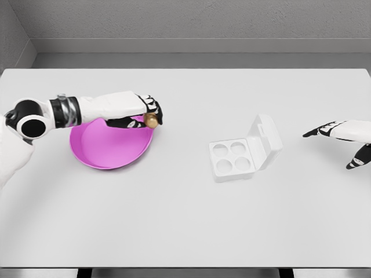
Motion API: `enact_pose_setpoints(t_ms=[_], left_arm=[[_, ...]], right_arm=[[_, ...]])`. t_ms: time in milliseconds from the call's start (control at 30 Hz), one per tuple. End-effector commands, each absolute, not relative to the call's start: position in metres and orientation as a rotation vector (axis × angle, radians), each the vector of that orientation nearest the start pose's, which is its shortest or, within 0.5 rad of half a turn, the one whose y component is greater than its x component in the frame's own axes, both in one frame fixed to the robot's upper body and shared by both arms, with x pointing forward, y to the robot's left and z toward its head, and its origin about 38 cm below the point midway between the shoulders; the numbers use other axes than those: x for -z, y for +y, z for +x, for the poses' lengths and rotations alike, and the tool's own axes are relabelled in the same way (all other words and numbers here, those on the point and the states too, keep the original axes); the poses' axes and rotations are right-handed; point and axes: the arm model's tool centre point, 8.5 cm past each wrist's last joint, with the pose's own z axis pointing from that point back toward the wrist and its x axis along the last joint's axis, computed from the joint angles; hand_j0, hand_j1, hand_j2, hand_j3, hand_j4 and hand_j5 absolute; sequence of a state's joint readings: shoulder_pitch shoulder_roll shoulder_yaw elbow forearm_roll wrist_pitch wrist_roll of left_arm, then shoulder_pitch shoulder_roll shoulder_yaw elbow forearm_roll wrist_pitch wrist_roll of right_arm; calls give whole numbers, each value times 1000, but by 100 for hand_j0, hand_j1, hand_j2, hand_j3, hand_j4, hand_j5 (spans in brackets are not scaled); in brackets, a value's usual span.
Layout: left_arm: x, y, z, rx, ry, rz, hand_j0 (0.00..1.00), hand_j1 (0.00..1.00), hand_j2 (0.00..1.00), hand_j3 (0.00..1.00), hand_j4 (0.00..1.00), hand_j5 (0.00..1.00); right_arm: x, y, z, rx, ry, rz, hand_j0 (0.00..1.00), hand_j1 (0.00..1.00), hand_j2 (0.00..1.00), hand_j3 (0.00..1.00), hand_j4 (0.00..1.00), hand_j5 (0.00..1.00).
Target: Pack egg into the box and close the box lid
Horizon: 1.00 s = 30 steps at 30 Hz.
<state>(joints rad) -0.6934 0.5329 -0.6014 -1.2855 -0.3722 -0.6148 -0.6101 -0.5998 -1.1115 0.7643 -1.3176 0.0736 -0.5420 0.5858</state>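
Note:
A small brown egg sits in the fingertips of my left hand, which is shut on it just above the right rim of the pink plate. The white egg box lies right of the table's middle, its four round cups bare and its lid standing open, tilted back to the right. My right hand hovers at the far right edge with its fingers spread and nothing in them, well apart from the box.
The white table spans the whole view, with a grey wall behind it. The left forearm reaches across the top of the pink plate.

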Motion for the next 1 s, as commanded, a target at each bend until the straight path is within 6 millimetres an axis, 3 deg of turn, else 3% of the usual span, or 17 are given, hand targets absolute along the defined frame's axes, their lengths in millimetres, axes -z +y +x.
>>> enact_pose_setpoints(t_ms=[0, 267, 667, 967], left_arm=[[-194, 212, 463, 2013, -1572, 165, 40, 40, 40, 40, 40, 40], [-192, 182, 458, 2019, -1630, 107, 40, 40, 40, 40, 40, 40], [-190, 156, 452, 2030, -1675, 54, 40, 40, 40, 40, 40, 40], [-183, 121, 444, 2051, -1712, -26, 39, 39, 39, 39, 39, 39]], right_arm=[[-192, -433, 398, -1842, -1065, -262, 100, 100, 100, 100, 100, 100], [-192, -434, 398, -1842, -1062, -264, 100, 100, 100, 100, 100, 100], [-191, -440, 398, -1831, -1043, -270, 100, 100, 100, 100, 100, 100], [-192, -441, 398, -1829, -1043, -273, 100, 100, 100, 100, 100, 100]])
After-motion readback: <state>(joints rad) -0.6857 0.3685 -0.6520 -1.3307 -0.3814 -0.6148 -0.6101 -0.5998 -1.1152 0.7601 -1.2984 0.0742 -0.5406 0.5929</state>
